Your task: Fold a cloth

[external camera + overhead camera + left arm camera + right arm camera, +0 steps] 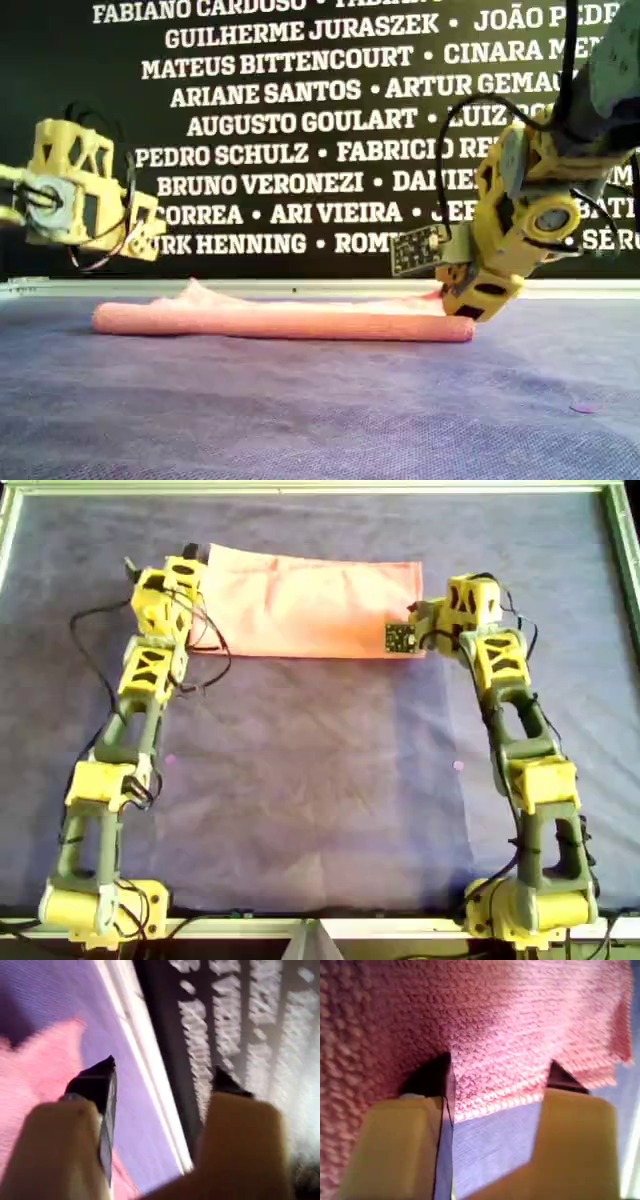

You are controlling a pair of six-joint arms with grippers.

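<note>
The salmon-pink cloth (310, 605) lies folded into a long band near the table's far edge. In the exterior view it shows as a low roll-like strip (280, 320). My first gripper (188, 565) is open and empty, raised above the cloth's end on the overhead view's left (148, 232). Its wrist view (165, 1075) shows cloth (35, 1085) beside one finger. My second gripper (415, 615) is open, low at the cloth's other end (455, 300). In its wrist view (500, 1065) the fingertips rest on the cloth (510, 1015) near its edge.
The purple-grey table covering (320, 780) spreads over the whole table. A pale frame (320, 488) borders the far edge, with a dark lettered banner (320, 120) behind it. Both arms reach in from the near edge along the overhead view's left and right sides.
</note>
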